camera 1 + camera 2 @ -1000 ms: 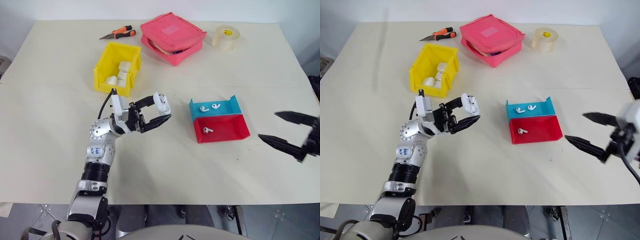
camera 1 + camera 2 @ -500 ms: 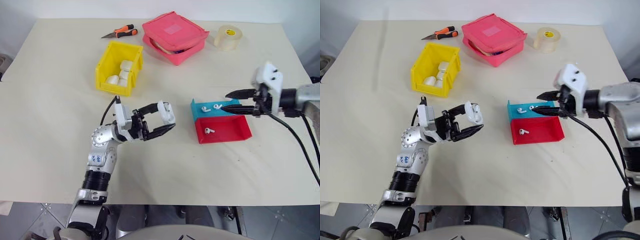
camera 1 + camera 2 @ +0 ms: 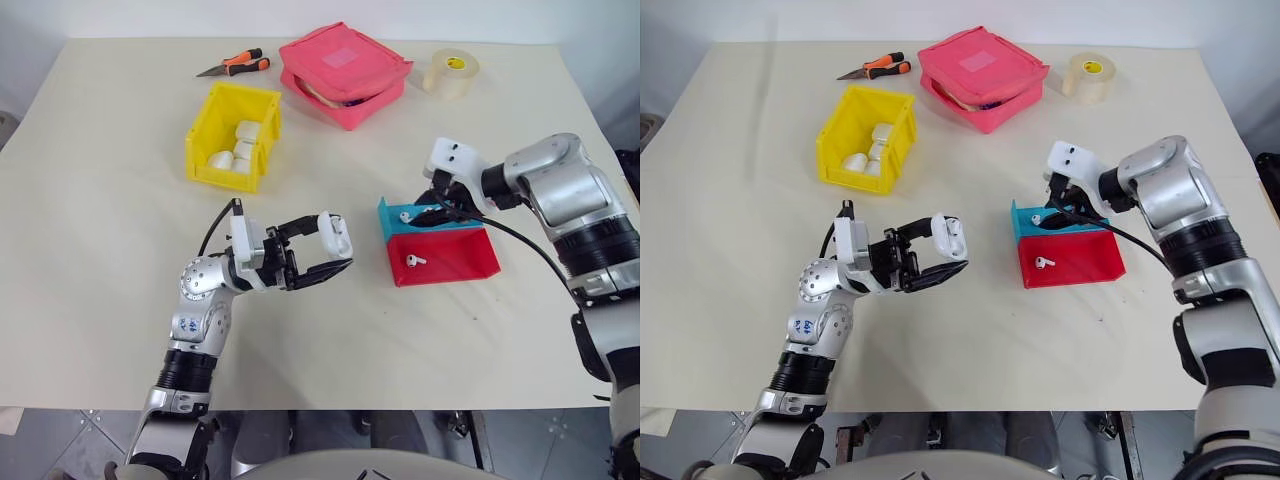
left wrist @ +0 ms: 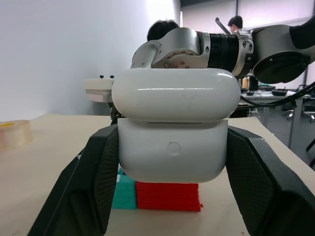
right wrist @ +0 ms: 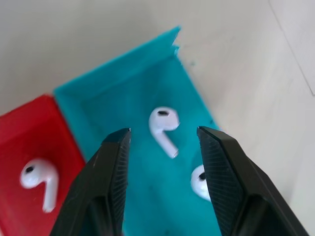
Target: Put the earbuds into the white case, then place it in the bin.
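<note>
My left gripper (image 3: 338, 246) is shut on the white case (image 3: 336, 234), holding it above the table left of the trays, lid open (image 4: 172, 132). My right gripper (image 5: 162, 132) is open and points down into the blue tray (image 3: 458, 226). One of the earbuds (image 5: 164, 125) lies between its fingers, untouched. A second earbud (image 5: 199, 183) in that tray is partly hidden by a finger. A third (image 5: 39, 179) lies in the red tray (image 3: 462, 258). The yellow bin (image 3: 208, 130) stands at the back left with several white items in it.
At the back edge are a pink zip pouch (image 3: 345, 72), orange-handled pliers (image 3: 235, 67) and a tape roll (image 3: 451, 73). Bare table lies between the bin and the trays. Two people show far behind in the left wrist view.
My right arm has swung in from the table's right edge to above the blue tray, tipping downward, and its jaws have narrowed. The left gripper still holds the case in nearly the same spot.
</note>
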You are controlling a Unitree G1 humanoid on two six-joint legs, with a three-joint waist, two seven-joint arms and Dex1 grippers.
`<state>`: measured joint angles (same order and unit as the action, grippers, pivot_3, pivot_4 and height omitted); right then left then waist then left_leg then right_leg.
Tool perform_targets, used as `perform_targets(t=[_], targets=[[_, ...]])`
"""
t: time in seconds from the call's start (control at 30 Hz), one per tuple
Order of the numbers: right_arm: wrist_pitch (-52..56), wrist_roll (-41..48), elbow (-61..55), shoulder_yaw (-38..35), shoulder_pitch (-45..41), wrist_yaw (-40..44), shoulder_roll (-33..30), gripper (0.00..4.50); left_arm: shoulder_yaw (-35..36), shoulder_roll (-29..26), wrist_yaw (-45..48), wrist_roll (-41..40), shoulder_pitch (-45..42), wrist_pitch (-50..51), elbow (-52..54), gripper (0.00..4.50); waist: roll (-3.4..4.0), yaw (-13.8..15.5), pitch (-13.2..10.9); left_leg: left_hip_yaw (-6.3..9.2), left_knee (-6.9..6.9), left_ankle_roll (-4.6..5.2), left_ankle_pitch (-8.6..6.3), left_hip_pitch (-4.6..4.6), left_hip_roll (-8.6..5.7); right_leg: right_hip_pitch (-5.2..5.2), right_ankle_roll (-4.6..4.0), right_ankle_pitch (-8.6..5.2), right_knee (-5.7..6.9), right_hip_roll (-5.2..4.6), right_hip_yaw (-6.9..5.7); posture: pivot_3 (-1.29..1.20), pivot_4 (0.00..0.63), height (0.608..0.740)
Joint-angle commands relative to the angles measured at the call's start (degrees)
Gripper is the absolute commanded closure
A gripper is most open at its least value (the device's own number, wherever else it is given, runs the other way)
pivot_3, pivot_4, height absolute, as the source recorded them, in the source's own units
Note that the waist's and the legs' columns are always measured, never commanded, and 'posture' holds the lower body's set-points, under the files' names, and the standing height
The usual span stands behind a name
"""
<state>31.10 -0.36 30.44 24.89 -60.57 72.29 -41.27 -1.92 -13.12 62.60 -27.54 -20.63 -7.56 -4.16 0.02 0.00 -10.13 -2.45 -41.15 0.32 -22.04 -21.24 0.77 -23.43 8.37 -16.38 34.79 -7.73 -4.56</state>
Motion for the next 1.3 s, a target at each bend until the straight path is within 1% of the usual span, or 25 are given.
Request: perform_targets(t=[0.03, 0.3, 0.87, 0.97, 1.03, 1.07, 1.1, 1.2, 1.3], targets=[[-1.07, -2.39, 2.89, -0.17, -2.40, 0.17, 1.23, 2.27, 1.19, -0.77, -0.35, -1.29, -0.32, 0.08, 2.05, 1.70, 0.00, -0.23, 0.00, 0.00, 0.00, 0.00, 0.00, 0.00, 0.00, 0.00, 0.00, 0.00, -0.01, 0.00, 0.00, 0.00, 0.150, 0.740], [-2.11, -4.04, 5.08, -0.94, -2.97, 1.58, 3.98, 2.27, 1.78, -1.67, -1.08, -1.24, 0.03, 0.38, 2.86, 1.70, 0.01, -0.34, 0.00, 0.00, 0.02, -0.02, 0.01, 0.01, 0.01, -0.01, 0.00, 0.00, 0.01, 0.00, -0.01, 0.00, 0.150, 0.740], [-4.86, -6.37, 8.70, -1.33, -3.52, 2.08, 6.36, 2.27, 1.33, -1.19, -2.75, -0.73, 1.10, -0.04, 4.09, 1.70, 0.01, -0.45, 0.00, 0.00, 0.02, -0.02, 0.01, 0.02, 0.01, -0.01, 0.00, 0.00, 0.01, 0.00, -0.01, 0.00, 0.150, 0.740], [-5.42, -6.62, 9.29, -1.33, -3.77, 2.02, 6.67, 2.87, 1.24, -1.07, -2.99, -0.66, 1.09, -0.15, 4.04, 1.70, 0.01, -0.48, 0.00, 0.00, 0.02, -0.02, 0.01, 0.02, 0.01, -0.01, 0.00, 0.00, 0.01, 0.00, -0.01, 0.00, 0.150, 0.740], [-5.86, -6.86, 9.77, -1.50, -3.99, 1.96, 6.89, 3.49, 1.20, -1.02, -3.07, -0.61, 1.02, -0.21, 3.90, 1.70, 0.01, -0.49, 0.00, 0.00, 0.02, -0.02, 0.01, 0.02, 0.01, -0.01, 0.00, 0.00, 0.01, 0.00, -0.01, 0.00, 0.150, 0.740], [-6.16, -6.95, 9.79, -1.54, -4.02, 2.12, 6.87, 3.87, 1.18, -0.99, -3.10, -0.60, 0.94, -0.23, 3.79, 1.70, 0.01, -0.49, 0.00, 0.00, 0.02, -0.02, 0.01, 0.02, 0.01, -0.01, 0.00, 0.00, 0.01, 0.00, -0.01, 0.00, 0.150, 0.740], [-6.77, -6.86, 9.54, -1.66, -3.92, 2.43, 6.76, 4.02, 1.14, -0.94, -3.13, -0.55, 0.82, -0.28, 3.61, 1.70, 0.01, -0.49, 0.00, 0.00, 0.02, -0.02, 0.01, 0.02, 0.01, -0.01, 0.00, 0.00, 0.01, 0.00, -0.01, 0.00, 0.150, 0.740], [-7.04, -5.80, 7.70, -3.37, -3.74, 2.01, 6.49, 4.01, 1.03, -0.92, -2.92, -0.53, 0.52, -0.29, 3.13, 1.70, 0.02, -0.48, 0.00, 0.00, 0.02, -0.02, 0.01, 0.02, 0.01, -0.01, 0.00, 0.00, 0.01, 0.00, -0.01, 0.00, 0.150, 0.740], [-5.69, -3.19, 4.02, -6.72, -3.13, 1.80, 5.93, 4.01, 0.75, -0.88, -2.45, -0.52, -0.11, -0.13, 2.27, 1.70, 0.02, -0.47, -0.01, 0.00, 0.02, -0.02, 0.01, 0.01, 0.01, -0.02, 0.00, 0.00, 0.01, 0.00, -0.01, 0.00, 0.150, 0.740]])
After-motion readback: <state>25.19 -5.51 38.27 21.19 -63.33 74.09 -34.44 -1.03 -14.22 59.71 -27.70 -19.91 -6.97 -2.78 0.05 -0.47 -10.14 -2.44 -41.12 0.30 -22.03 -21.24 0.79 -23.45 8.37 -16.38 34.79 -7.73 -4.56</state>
